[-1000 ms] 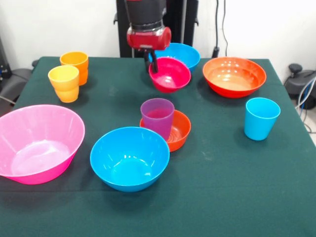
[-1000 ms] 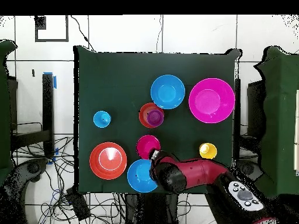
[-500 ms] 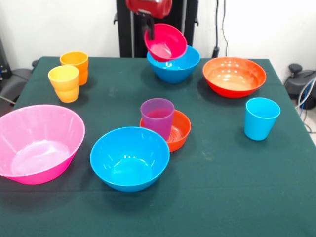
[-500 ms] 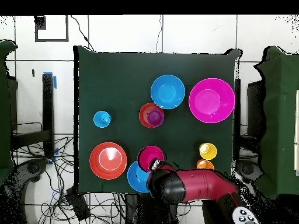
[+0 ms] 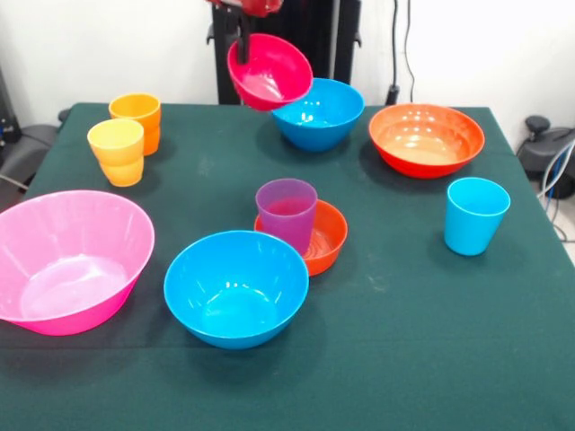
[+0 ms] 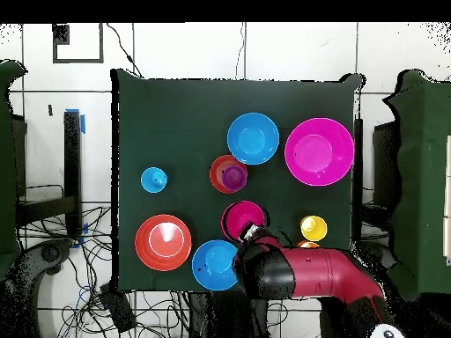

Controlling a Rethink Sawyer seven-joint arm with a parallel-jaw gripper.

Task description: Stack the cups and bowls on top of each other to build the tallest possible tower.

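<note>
Near the middle of the table (image 5: 431, 359), the purple cup (image 5: 287, 214) stands in the small orange bowl (image 5: 323, 235). Far back, the gripper (image 5: 243, 20) pinches the shiny crimson bowl's (image 5: 268, 72) rim, lifted and tilted. Both views show the red arm (image 6: 308, 277).

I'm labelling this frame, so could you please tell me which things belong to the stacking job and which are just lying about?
Job: crimson bowl held by the hand; purple cup in small orange bowl; other bowls and cups.

Lying about: cables around the table.
</note>
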